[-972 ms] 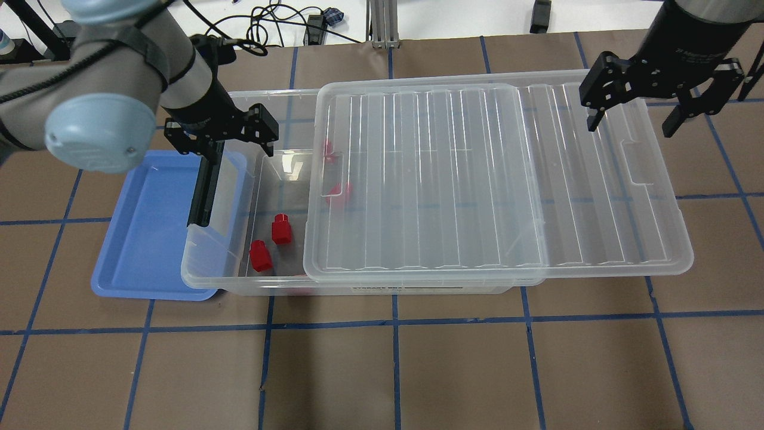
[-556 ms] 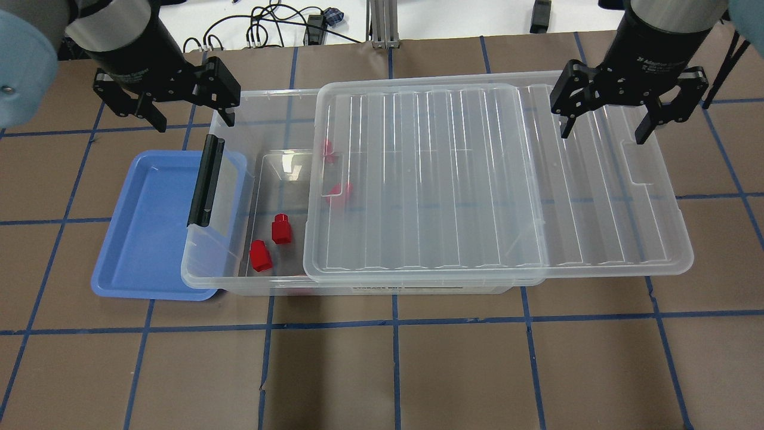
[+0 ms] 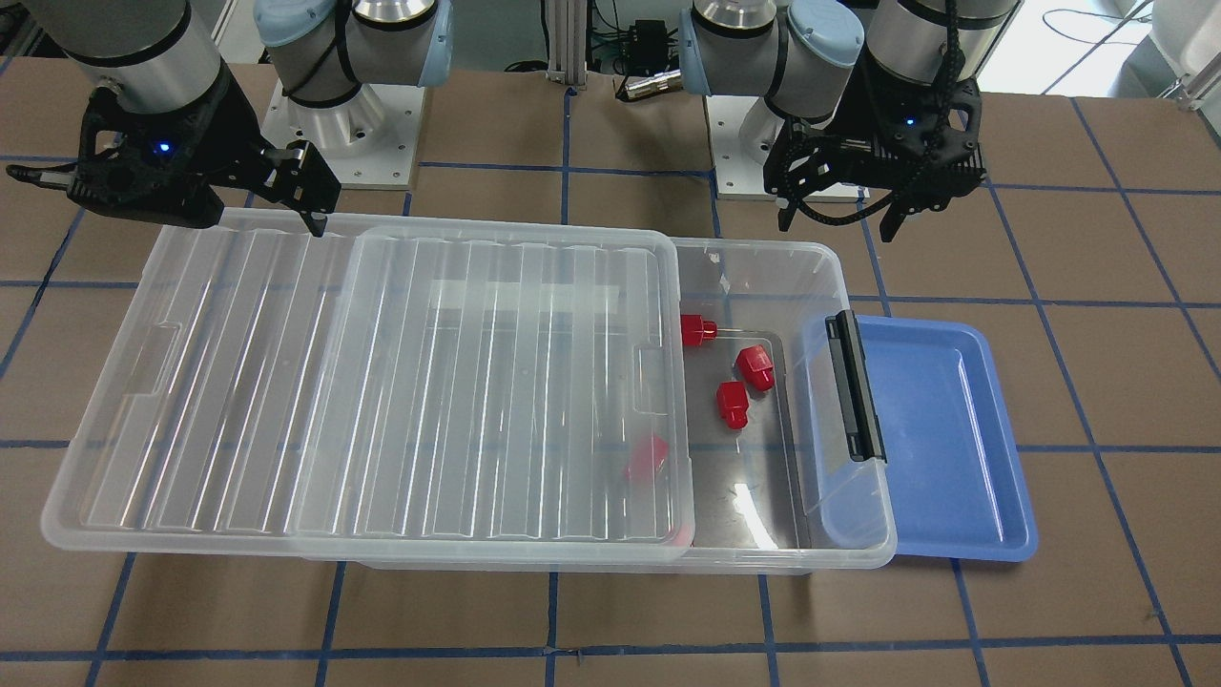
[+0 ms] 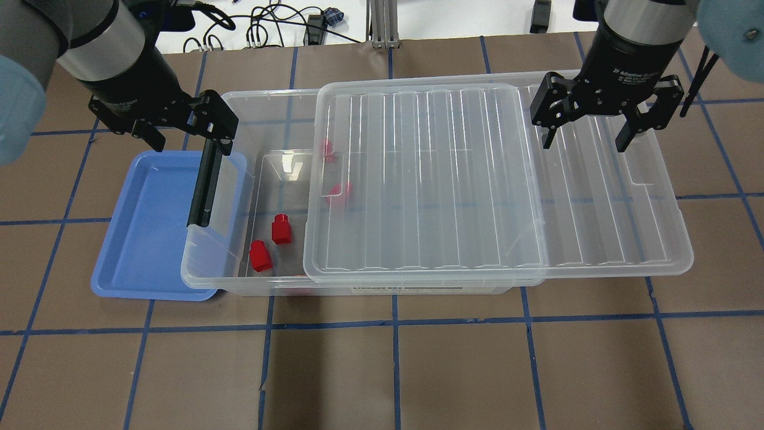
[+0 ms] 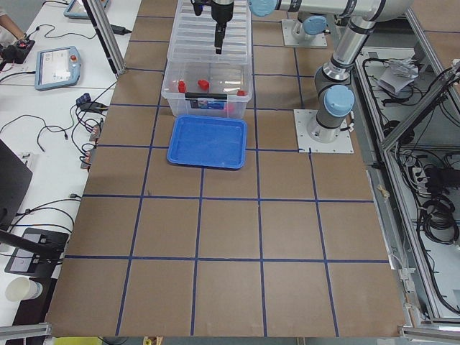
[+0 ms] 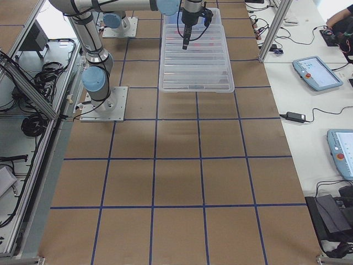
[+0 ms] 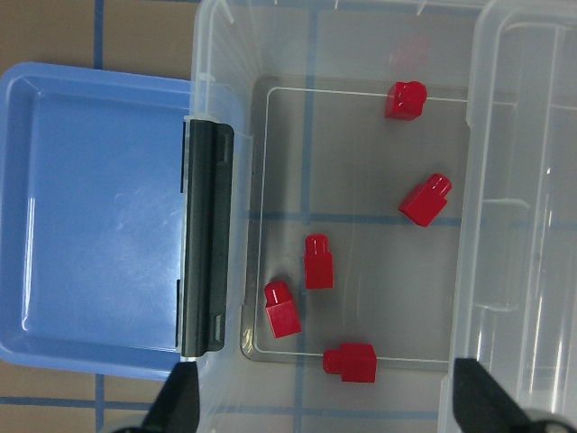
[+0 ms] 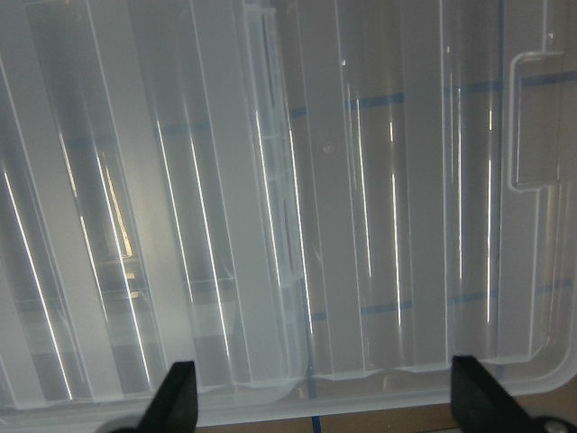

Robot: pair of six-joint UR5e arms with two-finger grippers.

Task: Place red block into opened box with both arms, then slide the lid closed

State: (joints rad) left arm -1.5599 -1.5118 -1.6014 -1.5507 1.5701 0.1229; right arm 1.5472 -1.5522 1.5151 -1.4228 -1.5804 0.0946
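Already red blocks (image 4: 281, 230) are lodged in the box (image 4: 206, 266); lid (image 4: 477, 179) is left unclosed; left gripper (image 4: 191, 142) and right gripper (image 4: 585, 144) are held wide, empty.

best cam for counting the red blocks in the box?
Left wrist-mounted: all five red blocks show unobstructed. Overhead shows two clearly, others blurred under the lid; front-facing three clearly, one under it. Left side view: small blocks; right side view: none. Right wrist: none.

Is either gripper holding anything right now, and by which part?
Nothing is held: the left gripper and the right gripper are both open and empty.
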